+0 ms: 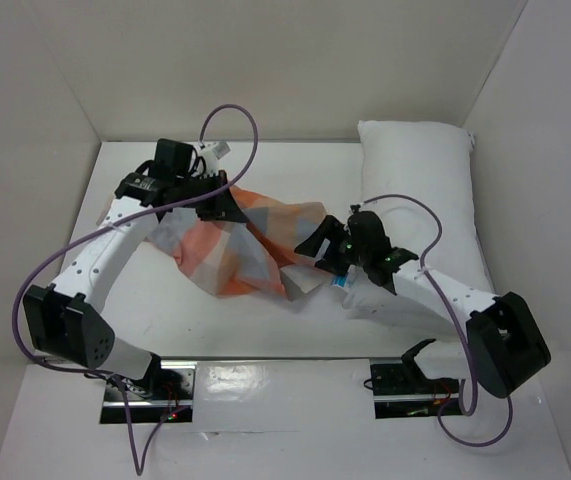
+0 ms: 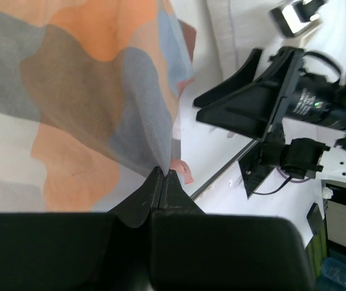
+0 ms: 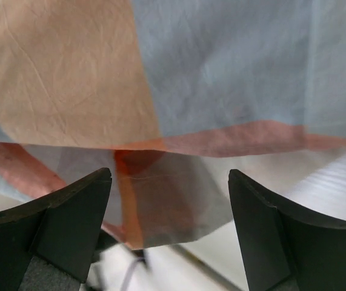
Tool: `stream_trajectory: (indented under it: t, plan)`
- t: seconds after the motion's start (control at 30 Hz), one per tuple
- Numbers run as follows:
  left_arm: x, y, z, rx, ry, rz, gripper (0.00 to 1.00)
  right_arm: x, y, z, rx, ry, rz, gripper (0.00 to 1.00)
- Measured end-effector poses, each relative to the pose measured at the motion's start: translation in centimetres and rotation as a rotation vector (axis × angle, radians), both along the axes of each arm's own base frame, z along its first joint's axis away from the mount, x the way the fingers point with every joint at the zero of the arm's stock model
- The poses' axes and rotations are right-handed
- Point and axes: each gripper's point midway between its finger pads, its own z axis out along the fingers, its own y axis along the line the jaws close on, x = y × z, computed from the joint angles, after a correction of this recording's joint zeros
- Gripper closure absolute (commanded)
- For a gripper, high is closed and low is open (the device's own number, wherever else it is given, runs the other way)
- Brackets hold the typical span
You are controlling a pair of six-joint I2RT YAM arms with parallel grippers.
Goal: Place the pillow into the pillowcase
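Orange-checked pillowcase (image 1: 237,245) sits pinched in the left end effector (image 2: 163,176), while the right end effector (image 3: 169,176) stands apart just before it.

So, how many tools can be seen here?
2. The left tool is shut on the pillowcase at its far edge; the right tool stands open at its right end, beside the pillow.

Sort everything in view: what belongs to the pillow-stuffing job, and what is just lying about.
Job in hand:
pillow
pillowcase
left gripper, shut on the pillowcase's edge
right gripper, open

Lying about:
purple cables
metal base plates
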Motion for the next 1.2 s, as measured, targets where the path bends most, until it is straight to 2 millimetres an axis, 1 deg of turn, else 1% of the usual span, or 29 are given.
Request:
stream_trajectory:
  t: [0.1, 0.2, 0.27, 0.3, 0.37, 0.47, 0.6, 0.7, 0.77, 0.83, 0.9, 0.97, 1.0, 1.13, 1.2]
  plan:
    - [0.4, -0.5, 0.8, -0.019, -0.015, -0.005, 1.0, 0.0, 1.0, 0.7, 0.145, 0.049, -0.055, 0.14]
    - [0.6, -0.8, 0.8, -0.024, -0.013, -0.014, 1.0, 0.2, 2.1, 2.0, 0.286, 0.066, -0.09, 0.14]
    - [0.5, -0.8, 0.8, -0.024, -0.011, -0.014, 1.0, 0.3, 2.5, 2.3, 0.355, 0.088, -0.114, 0.12]
    - [0.5, -0.8, 0.8, -0.025, -0.011, -0.015, 1.0, 0.4, 2.8, 2.4, 0.384, 0.101, -0.124, 0.12]
    - [0.5, -0.9, 0.8, -0.026, -0.012, -0.017, 1.0, 0.5, 3.4, 2.4, 0.441, 0.13, -0.142, 0.07]
    - [0.5, -1.0, 1.1, -0.031, -0.015, -0.022, 1.0, -0.1, 4.3, 2.0, 0.51, 0.181, -0.156, 0.04]
    - [0.8, -1.3, 1.7, -0.037, -0.033, -0.028, 1.0, -0.7, 5.0, 1.9, 0.582, 0.22, -0.194, 0.04]
    - [0.8, -1.4, 1.9, -0.042, -0.037, -0.033, 1.0, 0.0, 5.0, 2.1, 0.62, 0.217, -0.237, 0.07]
    - [0.8, -1.5, 2.0, -0.044, -0.037, -0.035, 1.0, 0.8, 4.8, 2.2, 0.635, 0.195, -0.272, 0.14]
    - [0.7, -1.5, 2.0, -0.045, -0.036, -0.037, 1.0, 1.7, 4.4, 2.3, 0.635, 0.165, -0.311, 0.24]
    - [0.7, -1.5, 2.0, -0.046, -0.036, -0.038, 1.0, 2.6, 4.0, 2.4, 0.631, 0.133, -0.346, 0.42]
    - [0.7, -1.5, 2.0, -0.046, -0.036, -0.038, 1.0, 3.6, 3.4, 2.9, 0.629, 0.097, -0.369, 0.54]
    - [0.7, -1.5, 2.0, -0.046, -0.037, -0.039, 1.0, 4.2, 3.0, 3.2, 0.624, 0.075, -0.383, 0.69]
    - [0.4, -1.4, 1.8, -0.043, -0.031, -0.039, 1.0, 6.1, 1.9, 4.4, 0.569, -0.018, -0.413, 0.96]
    - [0.2, -1.3, 1.5, -0.038, -0.019, -0.04, 1.0, 6.8, 1.6, 5.8, 0.532, -0.07, -0.413, 1.0]
